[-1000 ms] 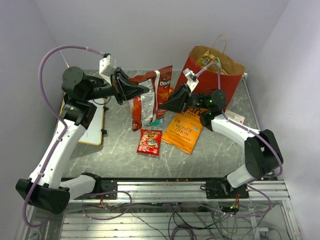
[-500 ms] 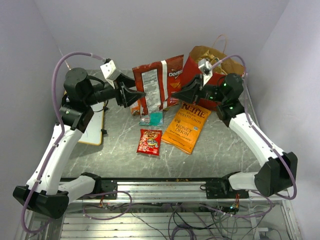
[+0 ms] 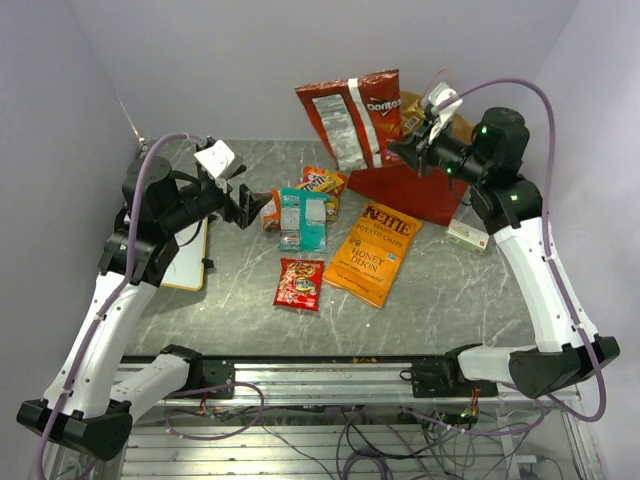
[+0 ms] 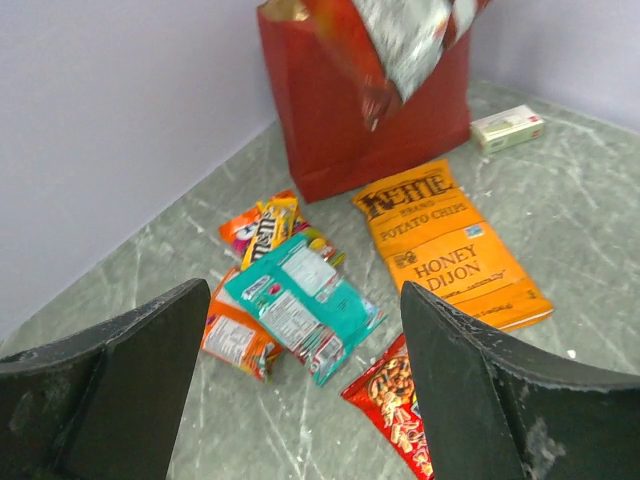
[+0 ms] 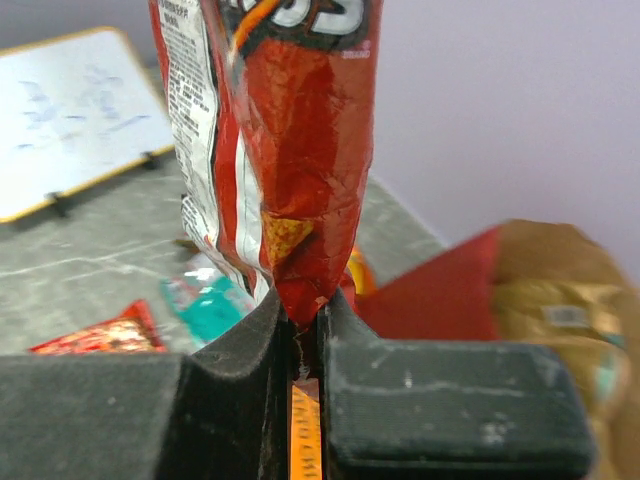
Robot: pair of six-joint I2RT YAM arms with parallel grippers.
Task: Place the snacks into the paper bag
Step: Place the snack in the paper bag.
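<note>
My right gripper is shut on the bottom corner of the large red Doritos bag, which hangs in the air just left of the paper bag's open mouth. In the right wrist view the fingers pinch the Doritos bag. My left gripper stands open and empty above the table, left of the teal pack. The orange Kettle bag and a small red pack lie flat. Orange and yellow candy packs lie behind the teal pack.
A flat white board lies at the table's left edge under the left arm. A small white box sits beside the paper bag's right foot. Walls close in the back and both sides.
My left gripper opened, let go of the Doritos bag and drew back left. The right gripper carried the bag up and right toward the paper bag, uncovering the teal and candy packs.
</note>
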